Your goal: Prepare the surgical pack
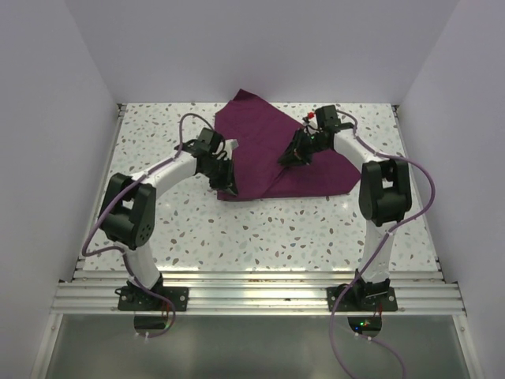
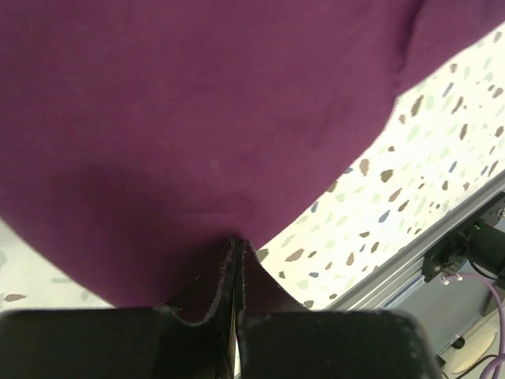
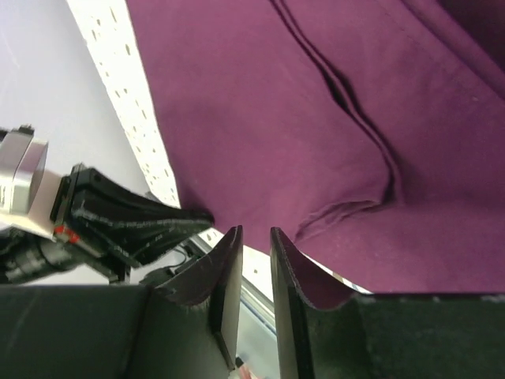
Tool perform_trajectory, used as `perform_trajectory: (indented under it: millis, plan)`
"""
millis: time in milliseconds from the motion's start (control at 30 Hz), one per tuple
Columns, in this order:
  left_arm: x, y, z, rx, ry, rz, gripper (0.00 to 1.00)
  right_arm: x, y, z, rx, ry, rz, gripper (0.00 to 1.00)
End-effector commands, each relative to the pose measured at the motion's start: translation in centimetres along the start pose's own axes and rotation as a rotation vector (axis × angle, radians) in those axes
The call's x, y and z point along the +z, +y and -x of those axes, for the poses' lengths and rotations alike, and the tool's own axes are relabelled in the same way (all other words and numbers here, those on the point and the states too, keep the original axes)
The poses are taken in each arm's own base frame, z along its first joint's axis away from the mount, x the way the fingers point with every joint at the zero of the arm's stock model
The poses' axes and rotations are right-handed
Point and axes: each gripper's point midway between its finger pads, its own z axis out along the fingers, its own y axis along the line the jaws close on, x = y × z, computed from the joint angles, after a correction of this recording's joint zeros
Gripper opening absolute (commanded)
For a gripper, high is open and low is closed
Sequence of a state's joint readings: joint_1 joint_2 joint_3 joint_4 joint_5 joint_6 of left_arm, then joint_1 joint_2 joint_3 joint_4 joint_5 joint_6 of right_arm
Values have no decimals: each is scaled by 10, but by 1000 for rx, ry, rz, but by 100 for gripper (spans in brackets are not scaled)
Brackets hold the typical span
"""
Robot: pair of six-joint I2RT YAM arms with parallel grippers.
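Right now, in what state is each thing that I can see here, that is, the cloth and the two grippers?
maroon cloth: lying on the table, folded over itself in layers, not yet a neat bundle.
left gripper: shut, holding nothing, just over the edge of the maroon cloth.
right gripper: open by a narrow gap, nothing seen between its fingers, over the maroon cloth.

The maroon cloth (image 1: 264, 146) hides anything beneath it and runs past both wrist views' edges.

Creased maroon cloth (image 3: 260, 103) above tool (image 3: 255, 233)
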State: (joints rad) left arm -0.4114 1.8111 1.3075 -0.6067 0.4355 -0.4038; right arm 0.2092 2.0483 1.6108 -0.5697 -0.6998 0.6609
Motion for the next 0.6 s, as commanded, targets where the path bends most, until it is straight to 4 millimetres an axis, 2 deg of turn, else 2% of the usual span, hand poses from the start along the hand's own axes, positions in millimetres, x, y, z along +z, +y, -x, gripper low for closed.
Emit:
perform_trajectory:
  millis: [0,33,100,233,300,367,400,433,467,500,567]
  plan:
    - [1,20,12,-8,-41,-12,0,-6,9,6,-55,-26,30,24]
    - [3,25,10,-19,-30,-8,0,-1,-3,4,-35,-14,-9,24]
    - [2,32,4,-25,-16,0,0,1,-9,4,-33,-8,-28,23]
    - [-16,18,14,20,-77,-35,1,-2,-10,10,-41,-27,-50,23]
    - [-25,7,18,37,-89,-68,5,-12,-10,22,-61,-80,-96,22]
    - [-38,-4,28,62,-127,-91,14,-35,-22,36,-35,-146,-162,20]
    - [-42,-7,31,72,-142,-92,16,-46,-37,48,-16,-205,-231,21]
    - [-50,-12,38,89,-170,-96,20,-65,-56,57,28,-245,-290,27]
    - [-54,-15,40,107,-182,-101,24,-80,-64,63,36,-289,-328,33]
    - [-59,-19,44,122,-202,-106,29,-98,-86,76,52,-360,-407,50]
    - [-61,-18,48,138,-222,-100,32,-116,-104,83,44,-399,-495,61]
